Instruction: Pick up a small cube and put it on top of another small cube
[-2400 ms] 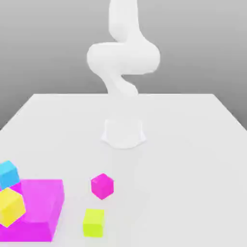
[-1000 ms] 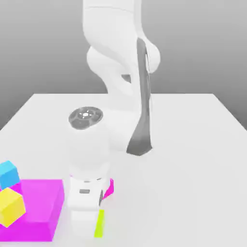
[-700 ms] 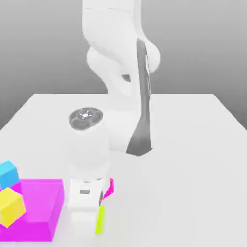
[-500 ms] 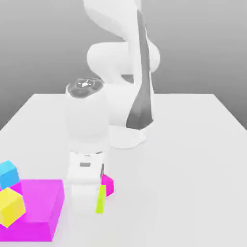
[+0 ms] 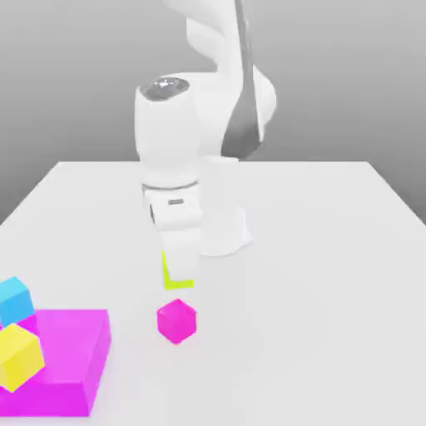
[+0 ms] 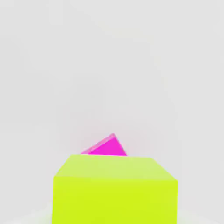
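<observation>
Hand view: lime cube (image 6: 114,190) hides most magenta cube (image 6: 105,147).

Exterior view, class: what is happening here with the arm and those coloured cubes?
The Franka arm's tool holds the lime cube in the air, directly above the small magenta cube, which sits on the white table. The stack is not yet made. At the exterior view's left, a yellow cube rests on the large magenta block.

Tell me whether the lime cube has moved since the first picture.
Yes. The lime cube has left the table. It was lying nearer the camera than the small magenta cube; now the gripper holds it up in the air above that cube.
</observation>
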You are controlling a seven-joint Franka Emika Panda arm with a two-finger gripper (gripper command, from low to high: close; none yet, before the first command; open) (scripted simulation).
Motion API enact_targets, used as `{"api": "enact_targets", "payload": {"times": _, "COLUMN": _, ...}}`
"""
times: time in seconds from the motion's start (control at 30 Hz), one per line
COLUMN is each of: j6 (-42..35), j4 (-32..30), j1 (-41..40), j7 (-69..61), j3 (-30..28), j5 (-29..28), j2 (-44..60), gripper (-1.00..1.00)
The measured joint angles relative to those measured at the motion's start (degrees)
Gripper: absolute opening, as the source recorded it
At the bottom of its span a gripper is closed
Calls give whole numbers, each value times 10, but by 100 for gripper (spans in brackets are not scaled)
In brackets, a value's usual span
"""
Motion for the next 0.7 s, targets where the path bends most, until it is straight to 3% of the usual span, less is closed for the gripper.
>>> {"api": "enact_targets", "payload": {"times": 0.43, "j6": 53, "j4": 5, "j1": 91, "j7": -92, "j3": -51, "j5": 136, "j2": 66, "gripper": -100}}
{"api": "enact_targets", "payload": {"times": 0.7, "j6": 85, "j4": 10, "j1": 116, "j7": -128, "j3": -60, "j5": 188, "j2": 115, "gripper": -100}}
